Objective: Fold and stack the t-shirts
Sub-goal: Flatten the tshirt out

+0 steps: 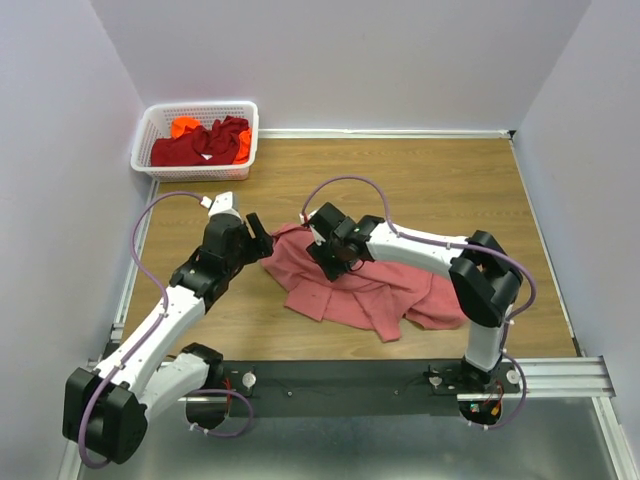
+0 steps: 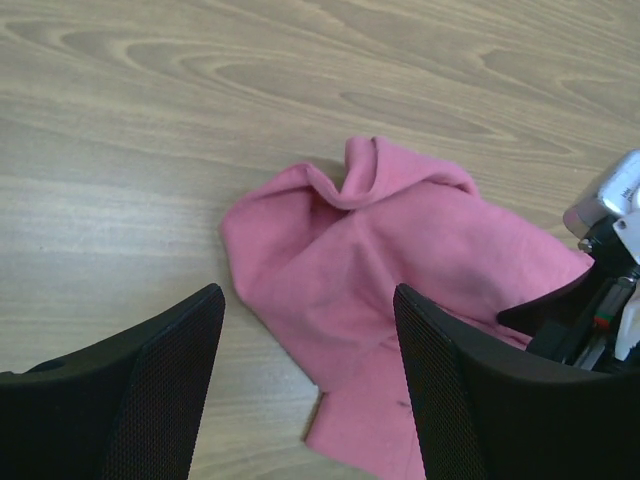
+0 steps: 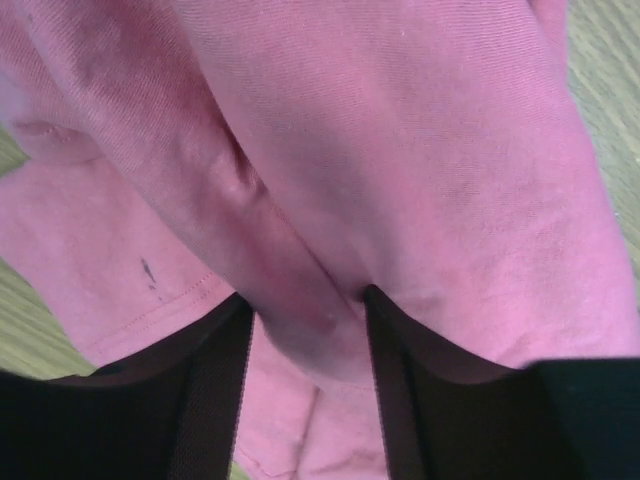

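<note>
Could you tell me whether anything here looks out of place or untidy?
The salmon-pink t-shirt lies crumpled mid-table, its far-left corner bunched into a raised fold, and it bears a small dark mark near a hem.

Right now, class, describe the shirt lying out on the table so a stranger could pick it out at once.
Start at the wooden table and look to its middle. The salmon-pink t-shirt lies crumpled there. It alone is outside the white basket in the far left corner, which holds a dark red shirt and an orange shirt.
</note>
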